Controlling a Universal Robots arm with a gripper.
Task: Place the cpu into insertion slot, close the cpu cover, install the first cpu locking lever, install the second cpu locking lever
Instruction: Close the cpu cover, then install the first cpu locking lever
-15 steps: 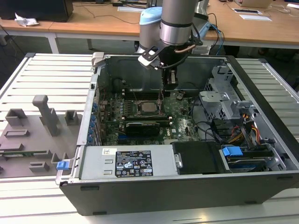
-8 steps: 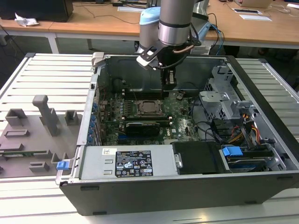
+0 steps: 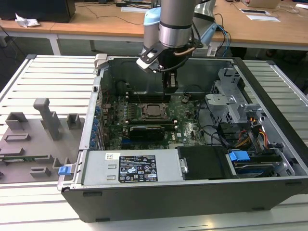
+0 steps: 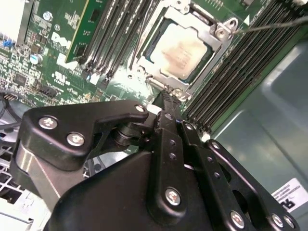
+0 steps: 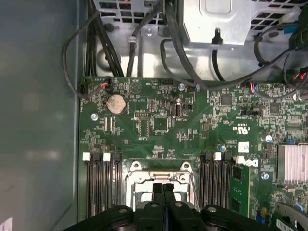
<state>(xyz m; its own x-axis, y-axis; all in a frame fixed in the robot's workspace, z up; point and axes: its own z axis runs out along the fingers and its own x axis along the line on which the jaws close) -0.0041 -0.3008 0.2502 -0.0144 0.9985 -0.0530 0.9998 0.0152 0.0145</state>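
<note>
Just beside cpu (image 4: 179,50), gripper (image 4: 166,97) pinched closed, cpu cover (image 4: 219,41) down, black printed label (image 3: 137,168)

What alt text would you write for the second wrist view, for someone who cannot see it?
The closed black gripper points its tip at the edge of the cpu cover, a metal frame lying flat around the silver cpu on a green motherboard. Rows of black memory slots run along both sides.

Green motherboard (image 5: 159,125), black cables (image 5: 178,53), jaws pressed together over cpu cover (image 5: 159,175)
</note>
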